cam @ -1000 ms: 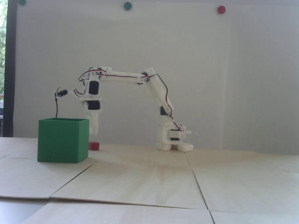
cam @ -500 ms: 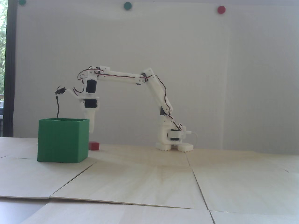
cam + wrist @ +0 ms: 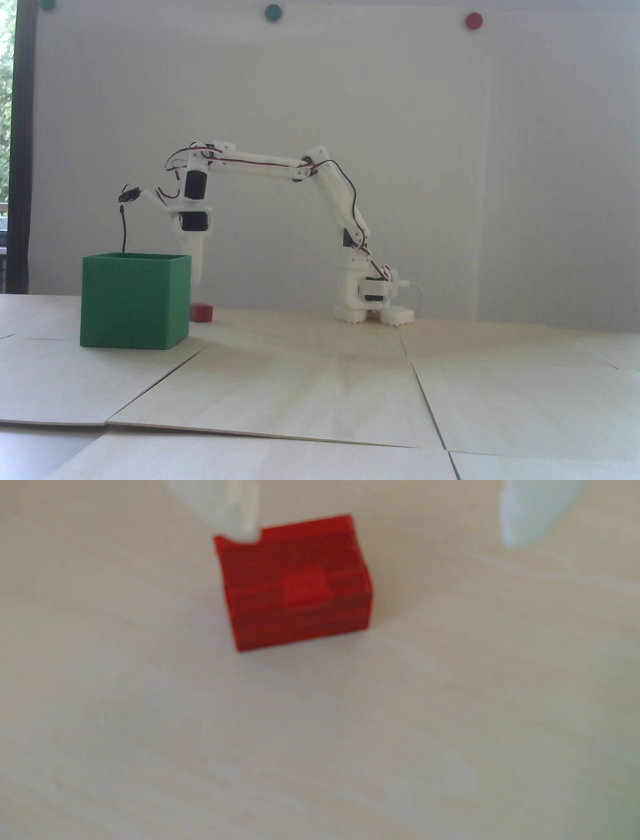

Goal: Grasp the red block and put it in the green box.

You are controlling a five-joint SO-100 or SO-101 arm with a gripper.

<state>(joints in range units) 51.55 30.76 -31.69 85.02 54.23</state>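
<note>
The red block (image 3: 298, 587) lies on the desk (image 3: 311, 739) just beside the green box (image 3: 135, 300), below the spread, empty fingers (image 3: 242, 511), nearer one fingertip than midway, its long axis spanning their gap.

Red block (image 3: 201, 312) partly behind green box (image 3: 135, 300); wrist view blurred.

The red block (image 3: 298, 587) is lying on the pale desk (image 3: 311, 739), the jaws standing wide apart, one fingertip (image 3: 242, 518) overlapping its far edge.
</note>
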